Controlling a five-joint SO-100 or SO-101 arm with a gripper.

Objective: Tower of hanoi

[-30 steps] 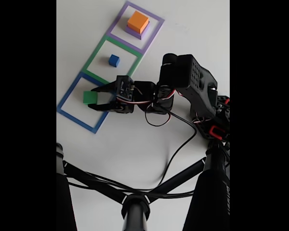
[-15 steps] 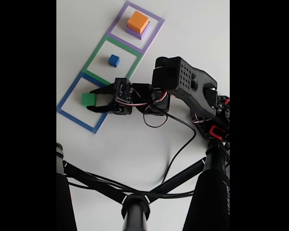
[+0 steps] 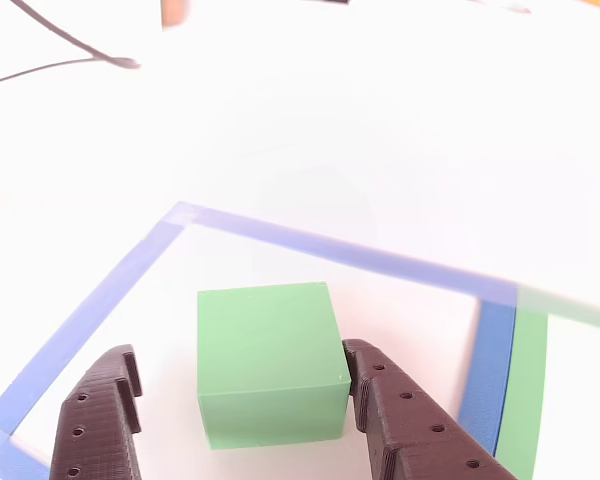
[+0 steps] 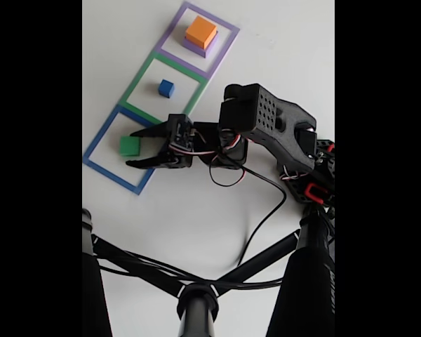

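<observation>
On the white tabletop [image 4: 196, 203], three flat square outlines lie in a diagonal row in the fixed view: a purple one [image 4: 224, 43] at the far end, a green one [image 4: 142, 77] in the middle, a blue one [image 4: 98, 137] at the near left. The green block [image 4: 130, 145] sits flat inside the blue outline, on bare tabletop, clear of the tape on all sides. The fingers [image 4: 131, 147] are spread apart and straddle it, one tip to its far side and one to its near side.

The other view looks along the fingers [image 3: 242, 388] from behind: the green block [image 3: 268, 362] stands upright between them. The right finger [image 3: 400, 420] lies just against the block's right edge; whether it touches I cannot tell. The left finger [image 3: 102, 415] stands well apart from it, with tabletop showing between. So the block is not gripped.

Against the picture of a second ago, the block has shifted slightly left and deeper into the blue outline, and the arm's black body [image 4: 266, 119] has swung left and lower over the fingers. Half a second ago the fingers were set closer around the block; now they are wider.

The small blue cube [image 4: 166, 88] rests inside the green outline as before. The orange block [image 4: 201, 31] sits on top of the purple block [image 4: 196, 48] inside the purple outline, both unmoved.
</observation>
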